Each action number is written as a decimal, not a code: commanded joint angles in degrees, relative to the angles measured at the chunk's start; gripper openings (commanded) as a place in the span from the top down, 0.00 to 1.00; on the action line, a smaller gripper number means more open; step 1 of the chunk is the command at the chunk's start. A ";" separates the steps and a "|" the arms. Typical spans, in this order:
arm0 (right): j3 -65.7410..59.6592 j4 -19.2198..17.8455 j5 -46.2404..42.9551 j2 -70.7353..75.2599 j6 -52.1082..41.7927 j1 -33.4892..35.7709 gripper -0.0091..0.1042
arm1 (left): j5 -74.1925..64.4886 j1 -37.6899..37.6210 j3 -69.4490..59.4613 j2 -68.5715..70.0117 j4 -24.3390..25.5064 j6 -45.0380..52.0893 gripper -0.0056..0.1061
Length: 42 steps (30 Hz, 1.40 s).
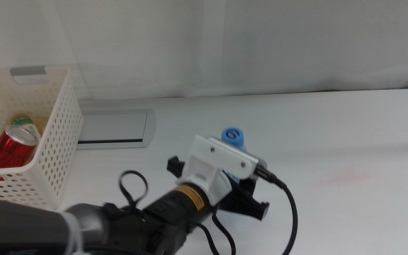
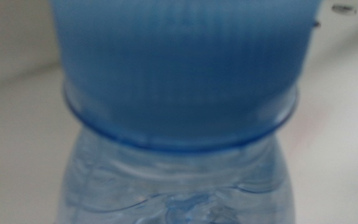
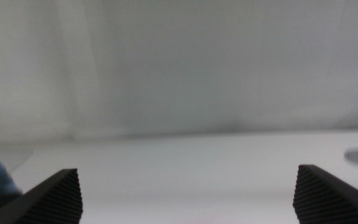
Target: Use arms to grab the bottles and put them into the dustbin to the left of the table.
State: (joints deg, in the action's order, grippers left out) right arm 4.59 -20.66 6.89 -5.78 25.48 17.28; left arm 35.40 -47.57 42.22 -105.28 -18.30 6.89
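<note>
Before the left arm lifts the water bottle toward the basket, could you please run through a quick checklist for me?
1. Left gripper is at the water bottle: ok; the blue cap fills the left wrist view.
2. Jaws shut on the bottle: cannot tell, they are hidden.
3. Bottle upright: ok, cap points up.
4. Dustbin has room: ok; a red can lies inside, with space above.
5. Right gripper out of the way: ok, open, not in the middle view.
</note>
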 commanded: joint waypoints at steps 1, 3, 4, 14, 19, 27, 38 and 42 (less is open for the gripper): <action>-2.28 0.29 -0.70 0.06 1.30 -0.18 0.12 | 1.88 0.41 0.15 3.71 -0.80 1.74 0.98; -3.76 0.29 -0.89 0.06 1.61 -0.18 0.12 | 0.34 0.83 0.15 5.85 -0.80 2.61 0.98; -4.59 0.29 -1.52 0.06 1.61 -0.18 0.12 | -0.65 1.28 0.15 7.03 -0.80 3.15 0.98; -6.63 1.95 -2.99 0.06 1.61 -0.18 0.12 | -23.00 12.89 3.43 22.29 -0.68 10.53 0.98; -6.63 2.24 -2.99 0.06 1.61 -0.18 0.12 | -38.93 23.24 11.10 28.96 -0.46 14.63 0.98; -6.63 5.39 -2.99 0.06 1.61 -0.18 0.12 | -66.09 44.58 28.52 30.08 3.48 13.72 0.98; -6.63 5.39 -2.99 0.06 1.51 -0.18 0.12 | -79.08 61.39 37.72 21.14 7.14 7.08 0.98; -6.63 5.39 -2.99 0.06 1.51 -0.18 0.12 | -78.38 61.39 37.72 16.01 7.55 6.96 0.98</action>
State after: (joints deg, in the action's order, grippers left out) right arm 0.29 -15.13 4.55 -5.78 27.17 17.28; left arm -45.16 13.54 79.10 -87.91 -10.53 14.45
